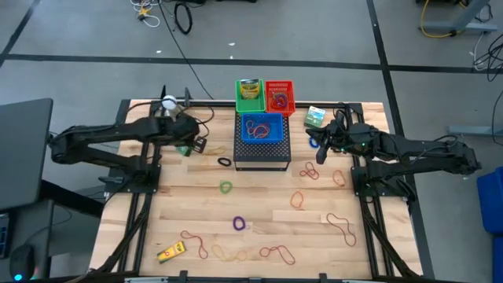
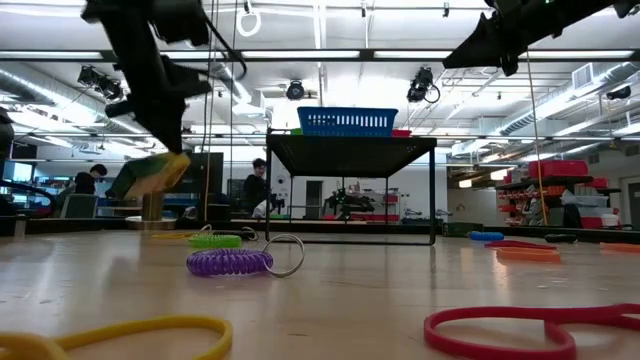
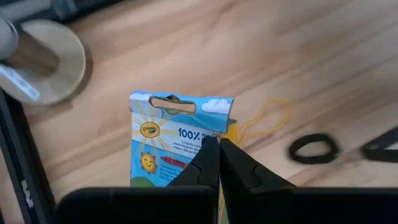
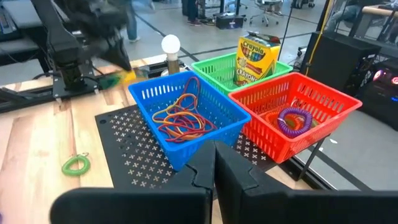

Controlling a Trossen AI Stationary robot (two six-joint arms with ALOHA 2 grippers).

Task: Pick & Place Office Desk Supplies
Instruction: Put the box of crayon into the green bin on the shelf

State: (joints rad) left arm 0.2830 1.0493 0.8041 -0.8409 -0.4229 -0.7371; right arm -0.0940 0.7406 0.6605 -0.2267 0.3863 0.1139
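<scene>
My left gripper (image 1: pixel 191 145) is shut on a small green printed crayon box (image 3: pixel 174 140) above the table's far left. The box shows blurred and tilted under the arm in the low view (image 2: pixel 150 175). My right gripper (image 4: pixel 214 155) is shut on nothing, held in the air right of the black mesh box (image 1: pixel 263 151). Another green box (image 1: pixel 314 118) lies on the table near it. Rubber bands (image 1: pixel 339 226), a purple ring (image 1: pixel 239 223), a green ring (image 1: pixel 226 187), a black ring (image 1: pixel 225 161) and a yellow item (image 1: pixel 170 251) lie on the wood. My left gripper pinches the crayon box between its two fingers at the printed face's edge (image 3: pixel 206 138), below the hanger-hole end. The fingers slant down at it from above. The box is lifted clear of the table and tilted. How far back it reaches is hidden by the fingers.
Blue (image 4: pixel 186 112), green (image 4: pixel 227 68) and red (image 4: pixel 298 106) baskets sit on the black mesh box, holding rubber bands, a crayon box (image 4: pixel 258 56) and a purple coil (image 4: pixel 295 121). A small lamp with a round base (image 3: pixel 46 62) stands at the far left.
</scene>
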